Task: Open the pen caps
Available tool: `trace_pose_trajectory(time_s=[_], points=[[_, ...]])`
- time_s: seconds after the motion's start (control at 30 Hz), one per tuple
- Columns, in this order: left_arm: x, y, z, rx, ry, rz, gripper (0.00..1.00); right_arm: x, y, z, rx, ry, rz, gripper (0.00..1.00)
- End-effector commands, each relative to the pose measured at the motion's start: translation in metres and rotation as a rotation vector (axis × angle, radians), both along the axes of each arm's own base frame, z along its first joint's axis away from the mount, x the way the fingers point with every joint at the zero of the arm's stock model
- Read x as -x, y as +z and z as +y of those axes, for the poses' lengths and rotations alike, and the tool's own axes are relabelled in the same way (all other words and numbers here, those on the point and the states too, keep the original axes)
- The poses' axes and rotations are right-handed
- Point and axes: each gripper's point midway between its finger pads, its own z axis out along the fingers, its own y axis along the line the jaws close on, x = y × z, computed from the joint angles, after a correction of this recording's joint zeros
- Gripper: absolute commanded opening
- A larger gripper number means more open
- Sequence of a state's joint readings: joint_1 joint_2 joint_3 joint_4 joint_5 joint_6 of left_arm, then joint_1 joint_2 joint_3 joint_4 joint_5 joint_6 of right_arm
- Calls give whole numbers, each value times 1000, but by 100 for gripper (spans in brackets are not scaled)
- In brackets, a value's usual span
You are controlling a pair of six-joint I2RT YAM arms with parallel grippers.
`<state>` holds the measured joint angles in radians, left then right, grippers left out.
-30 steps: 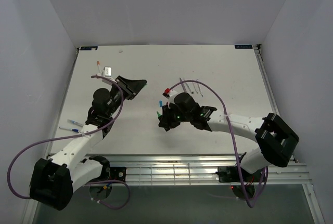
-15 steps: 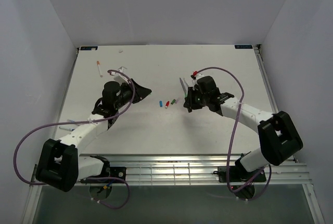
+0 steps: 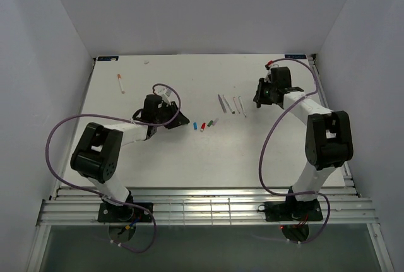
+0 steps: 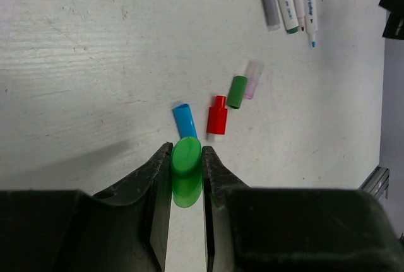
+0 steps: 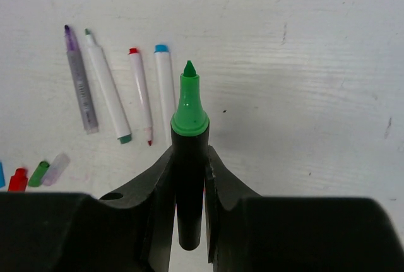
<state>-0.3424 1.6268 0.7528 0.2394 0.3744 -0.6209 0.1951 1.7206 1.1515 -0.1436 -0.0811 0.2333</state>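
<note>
My left gripper (image 4: 185,153) was clamped on the green cap (image 4: 186,187). My right gripper (image 5: 189,155) was clamped on the black marker (image 5: 189,196), green tip bare.

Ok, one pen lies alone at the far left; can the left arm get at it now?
Probably not yet: nothing blocks the pen, but the left gripper is shut on a green cap.
</note>
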Motion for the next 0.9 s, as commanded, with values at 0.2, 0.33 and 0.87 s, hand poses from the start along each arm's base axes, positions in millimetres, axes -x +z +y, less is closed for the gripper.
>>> trace_pose_trajectory(time_s=[0.2, 0.33, 0.87], points=[[-24, -17, -16, 6, -65, 6, 0, -50, -24, -19, 13, 32, 21, 8], [-24, -22, -15, 10, -57, 14, 13, -58, -33, -10, -17, 65, 34, 14], [-11, -34, 1, -23, 23, 45, 56, -53, -62, 18, -106, 136, 91, 32]])
